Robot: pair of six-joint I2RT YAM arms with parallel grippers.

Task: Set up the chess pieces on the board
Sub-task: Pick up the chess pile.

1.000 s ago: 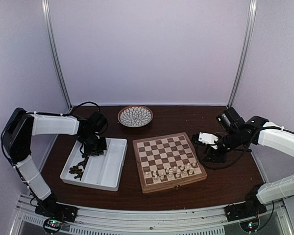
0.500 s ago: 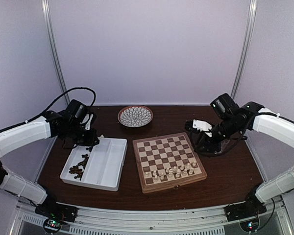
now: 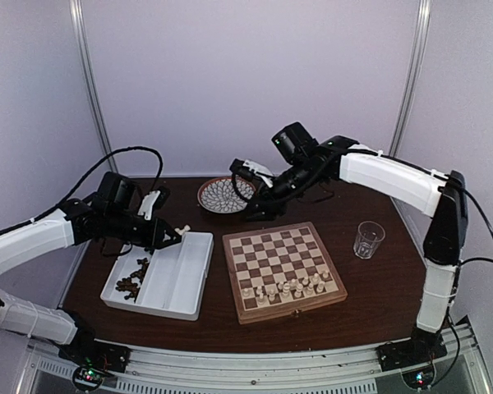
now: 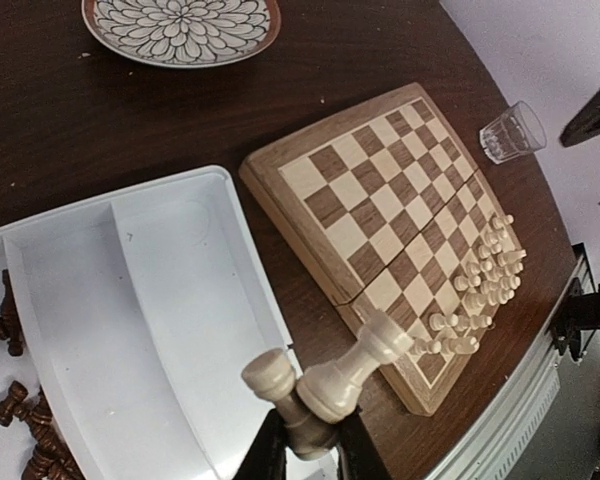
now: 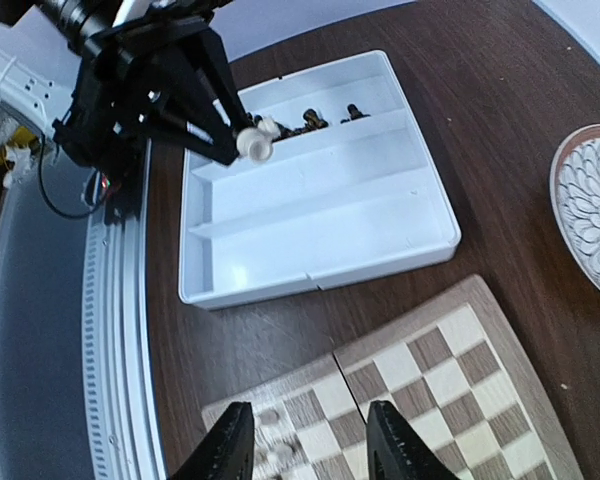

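Observation:
The board [image 3: 283, 267] lies mid-table, with several cream chess pieces [image 3: 287, 287] on its near rows. My left gripper [image 4: 305, 440] is shut on two cream chess pieces [image 4: 365, 362], which stick out crossed above the white tray's right rim; from above it is seen at the tray's far edge [image 3: 171, 235]. Several dark chess pieces [image 3: 131, 283] lie in the tray's left compartment. My right gripper [image 5: 310, 450] hangs open and holds nothing, above the board [image 5: 450, 390]; in the top view it hovers by the board's far left corner [image 3: 251, 212].
The white three-compartment tray [image 3: 185, 287] sits left of the board. A round patterned plate [image 3: 226, 195] stands at the back, under the right arm. A small clear glass [image 3: 368, 240] stands right of the board.
The right arm swung from the table's right side across to the board's far left, leaving the glass standing alone. The left gripper rose from the tray, now carrying cream pieces.

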